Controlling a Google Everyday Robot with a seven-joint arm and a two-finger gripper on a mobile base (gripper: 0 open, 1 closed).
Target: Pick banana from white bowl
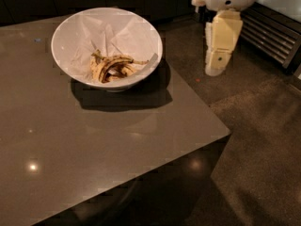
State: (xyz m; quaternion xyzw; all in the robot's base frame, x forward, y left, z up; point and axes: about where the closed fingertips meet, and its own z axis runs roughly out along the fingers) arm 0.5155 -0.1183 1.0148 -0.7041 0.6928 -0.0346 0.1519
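Observation:
The white bowl (70, 36) stands at the back of the dark grey table (94, 140), lined with crumpled white paper. The banana (112, 67) lies inside it near the front wall, dull yellow with dark brown streaks, curled in a heap. My gripper (216, 67) hangs at the upper right, off the table's right edge and above the floor, well to the right of the bowl. It holds nothing that I can see.
A dark slatted grille (275, 36) runs along the right back. Dark cabinets stand behind the table. The table's right edge lies between the gripper and the bowl. Speckled floor (263, 140) is to the right.

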